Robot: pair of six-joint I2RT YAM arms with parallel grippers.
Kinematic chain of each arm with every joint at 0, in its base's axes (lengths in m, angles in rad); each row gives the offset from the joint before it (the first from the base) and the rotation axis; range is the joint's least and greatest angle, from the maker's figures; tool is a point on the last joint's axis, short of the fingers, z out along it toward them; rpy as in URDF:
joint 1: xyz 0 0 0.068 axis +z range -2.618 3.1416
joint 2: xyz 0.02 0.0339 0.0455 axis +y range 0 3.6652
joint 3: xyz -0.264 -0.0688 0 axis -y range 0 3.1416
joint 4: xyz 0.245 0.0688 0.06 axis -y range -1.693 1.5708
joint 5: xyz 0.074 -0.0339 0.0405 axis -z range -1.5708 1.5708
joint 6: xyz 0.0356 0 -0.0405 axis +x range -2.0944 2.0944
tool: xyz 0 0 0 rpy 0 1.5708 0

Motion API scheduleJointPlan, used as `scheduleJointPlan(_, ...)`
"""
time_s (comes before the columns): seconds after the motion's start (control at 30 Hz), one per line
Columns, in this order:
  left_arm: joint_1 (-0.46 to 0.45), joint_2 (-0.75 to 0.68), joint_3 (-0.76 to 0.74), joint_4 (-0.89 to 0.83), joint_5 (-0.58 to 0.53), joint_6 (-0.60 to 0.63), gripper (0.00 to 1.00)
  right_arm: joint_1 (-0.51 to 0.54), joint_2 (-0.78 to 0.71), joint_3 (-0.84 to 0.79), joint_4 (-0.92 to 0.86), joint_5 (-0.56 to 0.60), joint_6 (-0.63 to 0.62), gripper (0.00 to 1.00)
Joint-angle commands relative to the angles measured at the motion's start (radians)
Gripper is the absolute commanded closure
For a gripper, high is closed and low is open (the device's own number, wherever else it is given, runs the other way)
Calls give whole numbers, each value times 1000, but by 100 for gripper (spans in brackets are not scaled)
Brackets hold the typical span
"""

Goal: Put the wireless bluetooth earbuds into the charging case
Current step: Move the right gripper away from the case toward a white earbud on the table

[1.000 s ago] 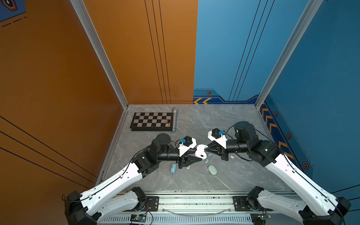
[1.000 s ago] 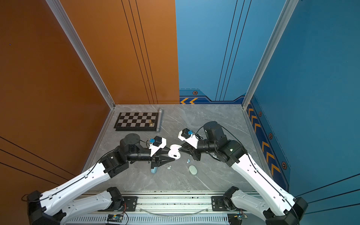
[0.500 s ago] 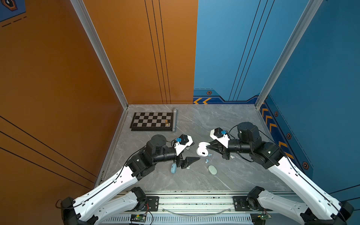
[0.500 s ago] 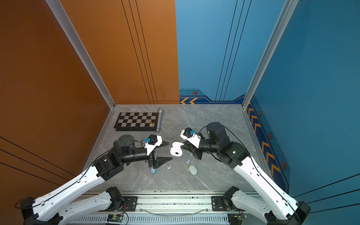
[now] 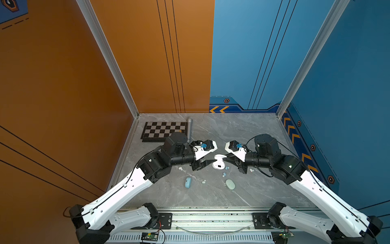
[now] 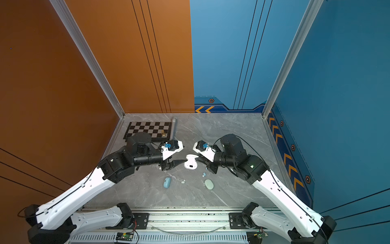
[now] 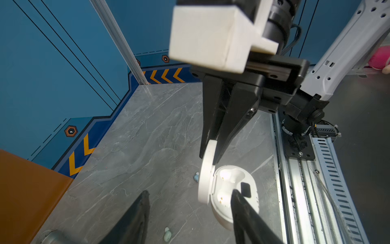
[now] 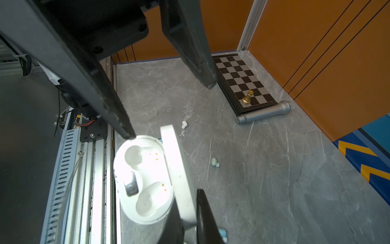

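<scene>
Well above the middle of the worktop (image 5: 211, 196), the white charging case (image 5: 219, 162) is held open. Its lid (image 7: 207, 169) is pinched in the narrow right tool (image 7: 212, 152), while the left tool (image 8: 168, 109) gapes wide and holds nothing, one fingertip at the rim of the case's body. Both wells look empty, and a white earbud (image 5: 180, 168), a mint earbud (image 5: 203, 181) and pale blue earbuds (image 5: 226, 168) lie loose on the worktop. The step in hand seems to be steadying the opened case; next, the left tool must close on the case and the right tool let go.
</scene>
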Motion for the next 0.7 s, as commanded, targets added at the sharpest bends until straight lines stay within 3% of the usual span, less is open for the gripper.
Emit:
scheduleJointPlan(0.0,-22,24,42,-44,-3,45,46,7,-18,-13,29,22,-18,98)
scheduleJointPlan(0.27,-41,67,68,-44,11,51,64,12,-24,-26,35,21,-22,99)
scheduleJointPlan(0.43,-45,79,68,-44,15,54,83,12,-28,-32,48,27,-19,99)
scheduleJointPlan(0.67,-48,92,55,-44,14,56,94,12,-26,-33,55,27,-15,98)
